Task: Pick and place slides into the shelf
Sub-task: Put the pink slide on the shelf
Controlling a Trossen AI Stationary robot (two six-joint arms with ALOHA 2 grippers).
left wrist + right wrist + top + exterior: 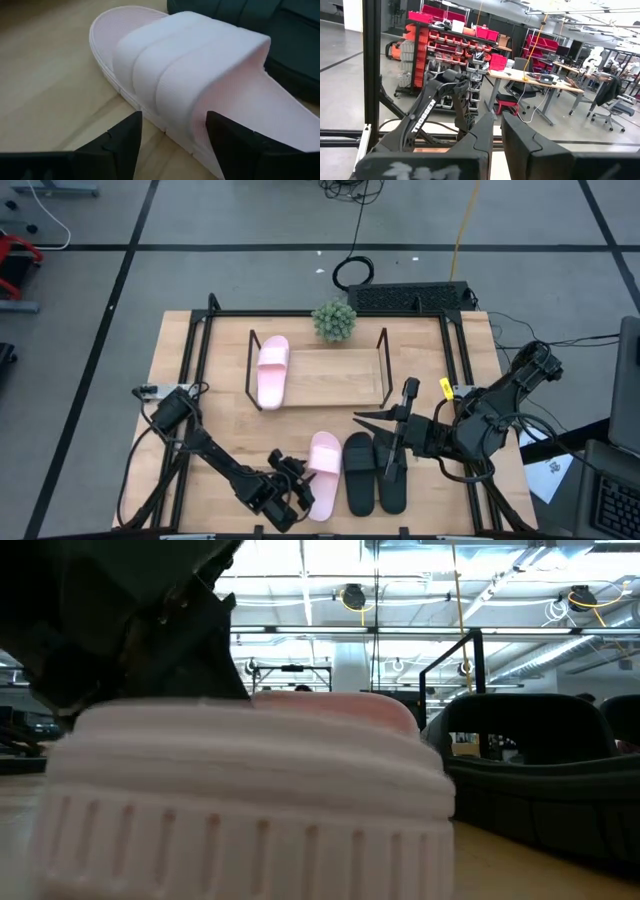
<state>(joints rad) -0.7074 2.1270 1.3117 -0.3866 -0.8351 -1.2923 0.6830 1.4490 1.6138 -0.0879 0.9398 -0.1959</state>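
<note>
my left gripper (pixel 172 132) is spread open, one finger on each side of the near edge of the loose pink slide (pixel 200 85), not yet clamped. i should ease forward until the sole sits deep between the fingers, then squeeze. the black slides (pixel 375 472) lie just beside it. the shelf (pixel 340 375) already holds the other pink slide (pixel 272 370). my right gripper (pixel 385 420) waits, nearly closed on nothing.

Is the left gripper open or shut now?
Open: the left gripper has its fingers spread at the pink slide's edge.
</note>
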